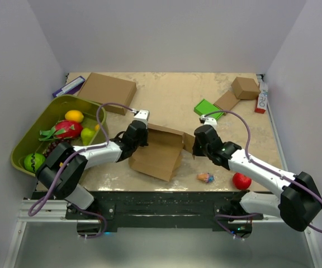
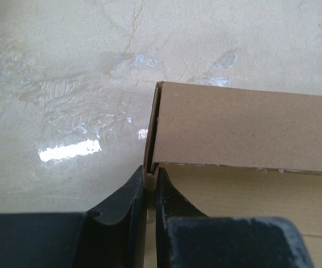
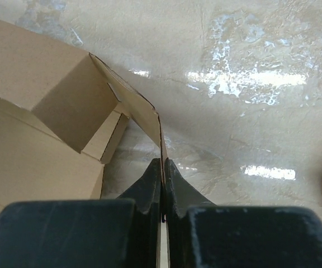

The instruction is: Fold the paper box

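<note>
left gripper and right gripper each pinch the paper box (opposite ends).

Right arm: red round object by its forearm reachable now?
Likely not yet: the right gripper is shut on a flap of the paper box. The red round object lies uncovered but close beside the forearm, an awkward fold-back.

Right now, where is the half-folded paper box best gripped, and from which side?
Grip the paper box by its thin raised walls, edge-on from each end: they stand clear of the table, so fingers can pinch them. The left gripper is shut on the left wall's corner, the right gripper on the right flap.
</note>
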